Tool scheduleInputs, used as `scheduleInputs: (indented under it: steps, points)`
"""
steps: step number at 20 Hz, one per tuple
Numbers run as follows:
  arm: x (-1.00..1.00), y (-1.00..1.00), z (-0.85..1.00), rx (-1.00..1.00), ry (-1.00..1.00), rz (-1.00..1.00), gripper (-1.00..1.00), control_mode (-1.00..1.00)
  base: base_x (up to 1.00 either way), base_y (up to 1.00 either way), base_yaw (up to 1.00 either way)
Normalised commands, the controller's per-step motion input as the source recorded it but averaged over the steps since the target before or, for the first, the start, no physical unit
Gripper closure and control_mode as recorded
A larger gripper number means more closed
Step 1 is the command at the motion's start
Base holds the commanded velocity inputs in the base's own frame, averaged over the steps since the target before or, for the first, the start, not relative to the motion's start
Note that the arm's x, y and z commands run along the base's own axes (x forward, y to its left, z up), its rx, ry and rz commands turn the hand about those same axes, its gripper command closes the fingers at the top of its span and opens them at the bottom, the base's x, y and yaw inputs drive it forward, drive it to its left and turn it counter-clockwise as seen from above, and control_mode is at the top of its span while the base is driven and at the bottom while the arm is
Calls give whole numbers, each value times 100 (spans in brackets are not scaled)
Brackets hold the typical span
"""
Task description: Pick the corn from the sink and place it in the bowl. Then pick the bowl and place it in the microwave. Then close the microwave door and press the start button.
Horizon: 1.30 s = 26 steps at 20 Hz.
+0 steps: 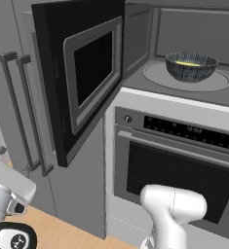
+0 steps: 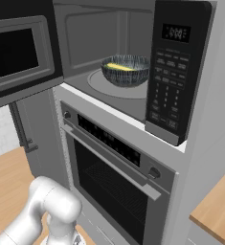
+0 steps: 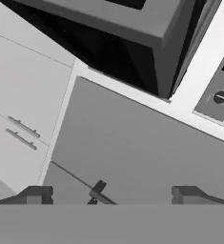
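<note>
Bowl: on the microwave turntable, corn inside.
Door: swung wide, stiff, likely light; push its outer face near the free edge.
Gripper: spread wide, holding nothing.

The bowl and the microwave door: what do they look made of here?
The bowl looks like glazed ceramic: dark blue-grey streaks outside, a dark, streaked inside, something yellow in it. The microwave door, swung open, looks like black plastic or painted metal around a grey frame with a dark, glass-like window; the rendering leaves it open which.
</note>
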Motion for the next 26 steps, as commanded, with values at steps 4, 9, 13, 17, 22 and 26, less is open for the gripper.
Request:
scheduleInputs:
  steps: [4,9,13,17,22,26]
  points:
    - [75,9,-32,15,-12,-9,-100,-100,0,0,0]
    - [90,7,-42,15,-10,-9,-100,-100,0,0,0]
    - [68,15,-35,16,-12,-7,-100,-100,0,0,0]
    - [-12,-1,1,22,-20,-6,-100,-100,0,0,0]
    - [-11,-35,0,28,-17,-10,-100,-100,0,0,0]
    - [14,-73,0,31,-26,-1,-100,-100,0,0,0]
